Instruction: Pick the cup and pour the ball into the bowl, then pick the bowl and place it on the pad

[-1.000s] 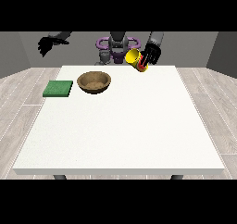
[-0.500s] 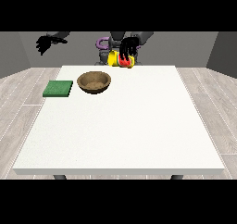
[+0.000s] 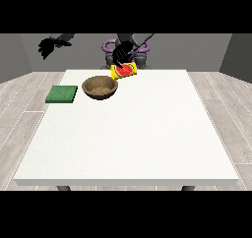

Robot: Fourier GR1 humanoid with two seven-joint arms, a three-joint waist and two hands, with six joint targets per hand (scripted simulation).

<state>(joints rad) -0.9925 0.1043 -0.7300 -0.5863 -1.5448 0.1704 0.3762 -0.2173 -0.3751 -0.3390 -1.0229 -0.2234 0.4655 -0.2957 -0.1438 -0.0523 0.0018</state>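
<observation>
Front view, my hand at the view's right (image 3: 122, 52) curled round the tipped yellow cup (image 3: 124, 71), just beside the wooden bowl (image 3: 100, 87), green pad (image 3: 62, 94) left of it, my other hand (image 3: 49, 46) raised, fingers spread.

Yellow cup (image 3: 124, 70) with red patch, brown bowl (image 3: 100, 88), green pad (image 3: 62, 94), white table (image 3: 133, 138)

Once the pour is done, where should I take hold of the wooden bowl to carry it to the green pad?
Take the wooden bowl by its rim, coming down from above. It sits upright with its mouth open and its walls curve in toward the base, so the rim is probably the easiest part to pinch. The side facing the green pad looks best: the hand at the view's left hovers nearest, while the other hand holds the cup.
</observation>
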